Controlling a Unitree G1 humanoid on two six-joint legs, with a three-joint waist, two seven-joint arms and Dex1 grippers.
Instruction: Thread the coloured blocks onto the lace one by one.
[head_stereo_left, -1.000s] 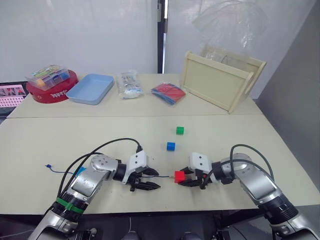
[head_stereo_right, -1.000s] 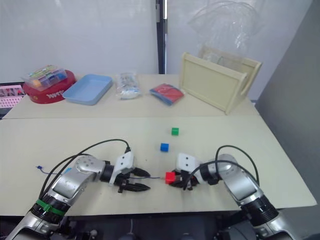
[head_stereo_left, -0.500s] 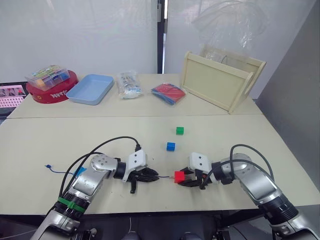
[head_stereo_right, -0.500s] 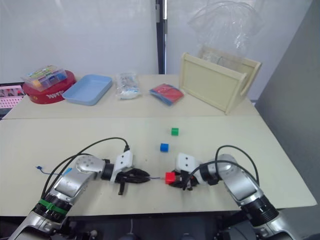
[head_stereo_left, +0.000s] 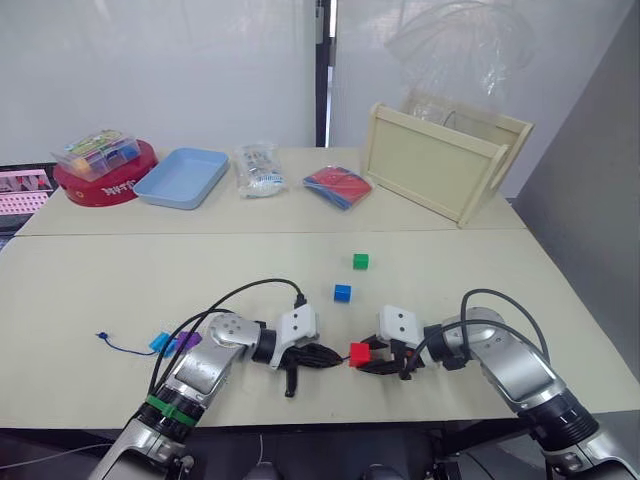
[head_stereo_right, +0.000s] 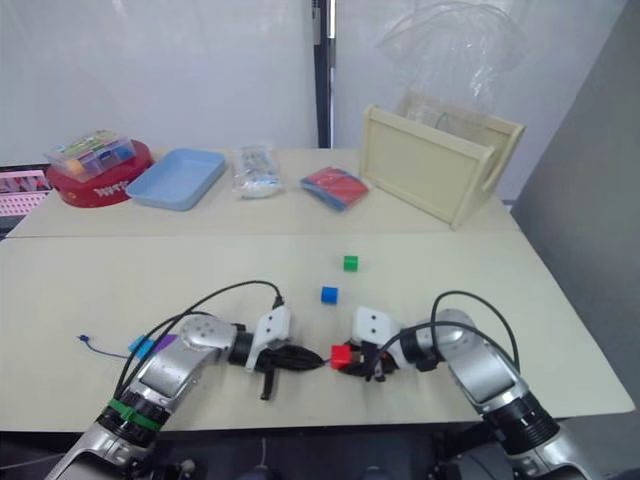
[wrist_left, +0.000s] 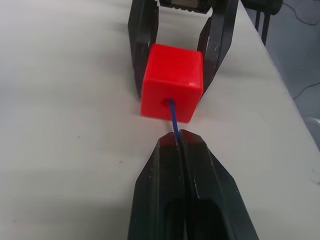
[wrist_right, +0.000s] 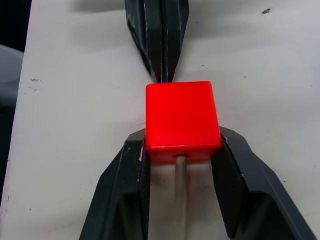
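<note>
Left gripper (wrist_left: 179, 141) is pinched tight on my dark-blue braided lace (wrist_left: 173, 116), right where it enters the red block (wrist_left: 172, 82). Purple (head_stereo_left: 188, 340) and cyan (head_stereo_left: 160, 343) cubes already sit threaded behind it. Right gripper (wrist_right: 181, 148) clamps that glossy red cube on the matte table (head_stereo_left: 100, 280), pale tip (wrist_right: 181, 165) poking out. Blue (head_stereo_left: 342, 293) and green (head_stereo_left: 360, 261) cubes lie loose beyond.

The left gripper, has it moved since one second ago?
Yes. The left gripper, shut on the lace, has moved toward the red block held by the right gripper, closing the gap.
</note>
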